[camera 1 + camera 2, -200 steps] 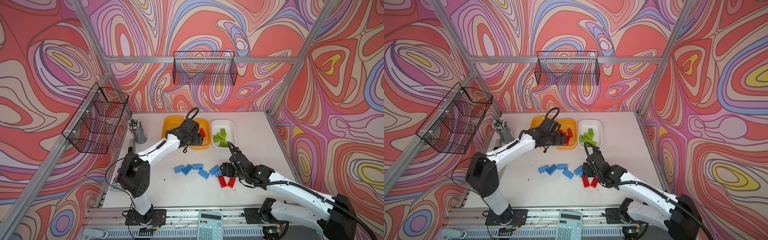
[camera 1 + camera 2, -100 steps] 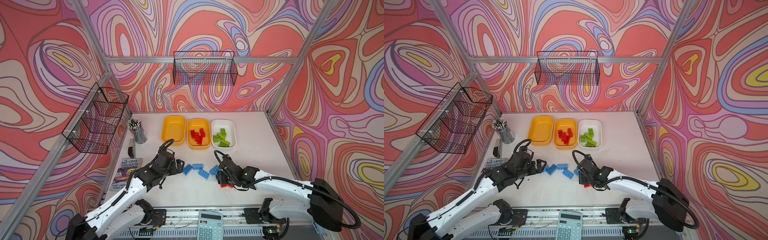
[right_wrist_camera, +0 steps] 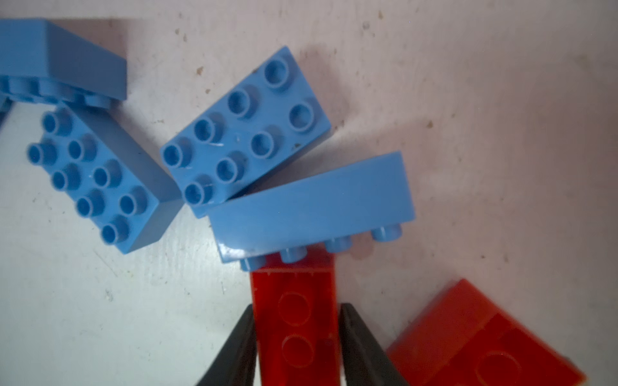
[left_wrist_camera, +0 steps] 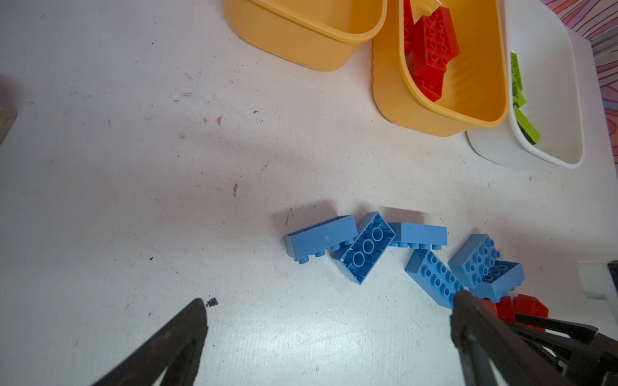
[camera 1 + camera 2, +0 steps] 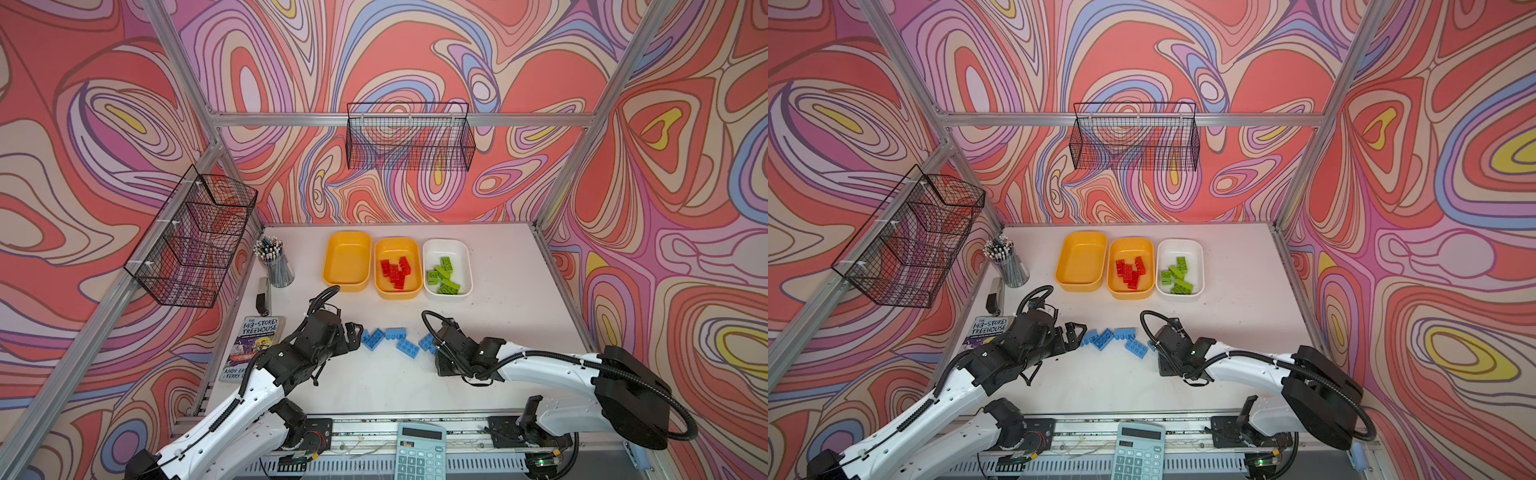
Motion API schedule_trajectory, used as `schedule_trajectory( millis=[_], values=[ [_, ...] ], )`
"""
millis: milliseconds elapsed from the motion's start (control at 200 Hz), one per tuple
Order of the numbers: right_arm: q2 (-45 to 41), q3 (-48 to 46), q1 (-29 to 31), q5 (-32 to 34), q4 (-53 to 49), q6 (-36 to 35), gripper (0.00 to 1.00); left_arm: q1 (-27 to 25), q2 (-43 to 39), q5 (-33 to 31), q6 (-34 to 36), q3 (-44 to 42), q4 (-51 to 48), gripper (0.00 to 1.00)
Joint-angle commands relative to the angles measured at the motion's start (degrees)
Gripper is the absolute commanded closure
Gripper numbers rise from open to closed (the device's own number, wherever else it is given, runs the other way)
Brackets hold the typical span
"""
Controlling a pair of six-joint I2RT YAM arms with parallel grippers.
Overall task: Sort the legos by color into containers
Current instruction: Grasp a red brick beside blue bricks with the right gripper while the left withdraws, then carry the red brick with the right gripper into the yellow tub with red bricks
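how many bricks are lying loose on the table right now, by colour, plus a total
blue bricks: 6
red bricks: 2, with the right gripper closed on one
green bricks: 0 loose, those in view lie in the white tray
total loose: 8

Robot lab cell — aluminium frame (image 5: 282, 119), swirl-printed walls (image 5: 415, 50), bench-mounted arms (image 5: 548, 365)
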Motion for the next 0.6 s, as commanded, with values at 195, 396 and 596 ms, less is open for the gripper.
schedule_trajectory(
  millis=[195,396,596],
  values=[
    [-3.5,4.9,3.2,2.1,-2.8,3.3,0.72,-0.3,-0.6,0.1,-0.1,-1.2,0.7,0.0],
    [-2.7,16.2,2.8,6.9,-4.0,-1.7,0.72,-0.3,0.0,0.2,0.8,-1.1,1.3,0.0],
    [9.3,31.1,-3.4,6.1,-0.7,-11.5,0.72,-0.3,1.0,1.3,0.9,-1.1,2.4,0.0]
  ],
)
